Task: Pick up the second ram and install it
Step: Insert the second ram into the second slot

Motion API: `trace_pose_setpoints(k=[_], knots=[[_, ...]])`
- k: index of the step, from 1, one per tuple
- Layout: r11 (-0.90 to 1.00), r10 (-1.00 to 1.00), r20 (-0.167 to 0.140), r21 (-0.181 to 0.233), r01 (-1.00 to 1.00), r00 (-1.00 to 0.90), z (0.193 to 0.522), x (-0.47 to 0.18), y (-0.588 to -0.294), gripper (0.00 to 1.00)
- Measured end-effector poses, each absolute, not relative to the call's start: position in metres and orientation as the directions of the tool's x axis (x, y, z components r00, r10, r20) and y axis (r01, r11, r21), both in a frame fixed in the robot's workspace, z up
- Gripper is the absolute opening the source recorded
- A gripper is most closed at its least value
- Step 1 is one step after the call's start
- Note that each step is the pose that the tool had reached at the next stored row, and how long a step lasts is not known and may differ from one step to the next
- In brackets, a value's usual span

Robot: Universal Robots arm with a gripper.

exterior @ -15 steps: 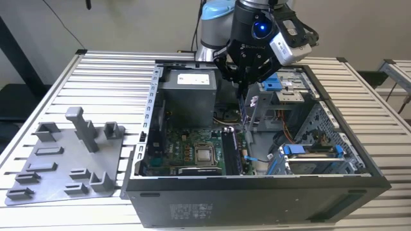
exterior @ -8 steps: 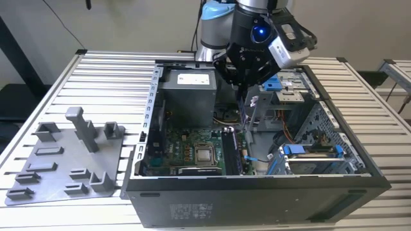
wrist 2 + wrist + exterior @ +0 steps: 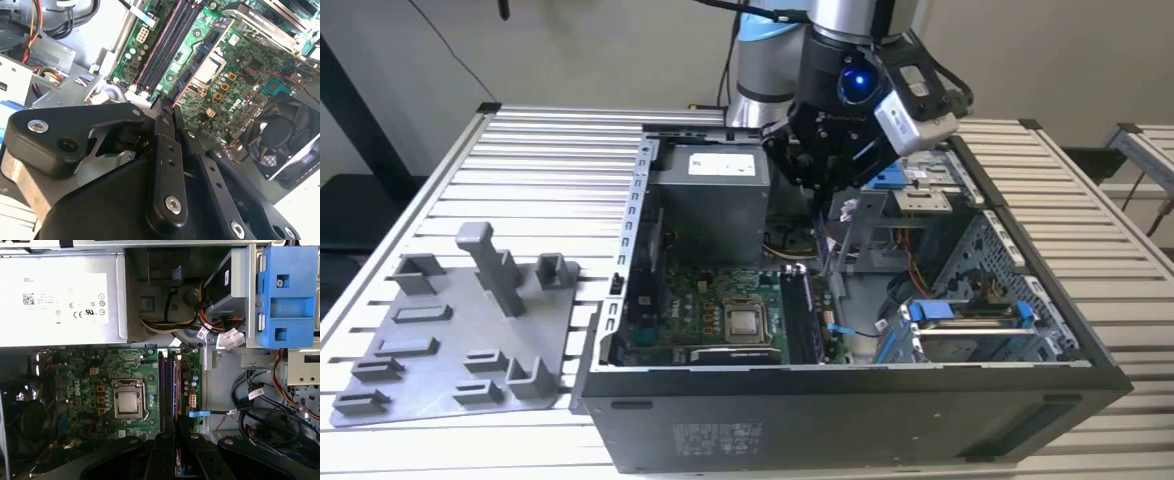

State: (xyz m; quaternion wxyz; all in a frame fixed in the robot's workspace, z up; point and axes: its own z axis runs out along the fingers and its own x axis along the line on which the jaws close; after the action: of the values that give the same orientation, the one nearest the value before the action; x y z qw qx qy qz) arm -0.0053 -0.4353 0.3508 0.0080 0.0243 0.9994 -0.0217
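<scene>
The gripper (image 3: 825, 195) hangs inside the open computer case (image 3: 854, 395), pinching the second ram (image 3: 823, 262) upright above the memory slots (image 3: 169, 387) on the motherboard (image 3: 100, 385). If the stick meets its slot tilted or offset — a risk here — it could jam.

Your arm (image 3: 781, 60): silver tube links, light-blue joint caps, black cable looping over the top. Wrist (image 3: 854, 75): black housing with a glowing blue ring, white-grey camera block strapped alongside. Gripper (image 3: 165, 107): matte black linkage bars, rounded edges, silver screws at pivots.
</scene>
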Motion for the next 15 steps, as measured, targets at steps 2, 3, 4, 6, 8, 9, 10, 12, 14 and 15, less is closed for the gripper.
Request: trace_pose_setpoints(k=[2,3,4,6,8,9,10,12,14,15], knots=[[0.998,0.048,-0.017,-0.047,0.049,-0.999,0.349,-0.005,-0.435,0.14],[0.998,0.048,-0.017,-0.049,0.049,-0.999,0.348,-0.005,-0.435,0.14],[0.998,0.048,-0.017,-0.051,0.049,-0.999,0.347,-0.005,-0.435,0.14],[0.997,0.047,-0.017,-0.052,0.048,-0.999,0.344,-0.005,-0.435,0.14],[0.998,0.045,-0.017,-0.053,0.046,-0.999,0.341,-0.005,-0.435,0.14],[0.998,0.044,-0.017,-0.053,0.045,-0.999,0.339,-0.005,-0.435,0.14],[0.998,0.043,-0.017,-0.053,0.044,-0.999,0.337,-0.005,-0.435,0.14],[0.998,0.04,-0.017,-0.053,0.04,-0.999,0.334,-0.005,-0.435,0.14],[0.998,0.032,-0.017,-0.052,0.032,-0.999,0.331,-0.005,-0.436,0.14],[0.998,0.027,-0.017,-0.052,0.028,-0.999,0.33,-0.005,-0.436,0.14]])
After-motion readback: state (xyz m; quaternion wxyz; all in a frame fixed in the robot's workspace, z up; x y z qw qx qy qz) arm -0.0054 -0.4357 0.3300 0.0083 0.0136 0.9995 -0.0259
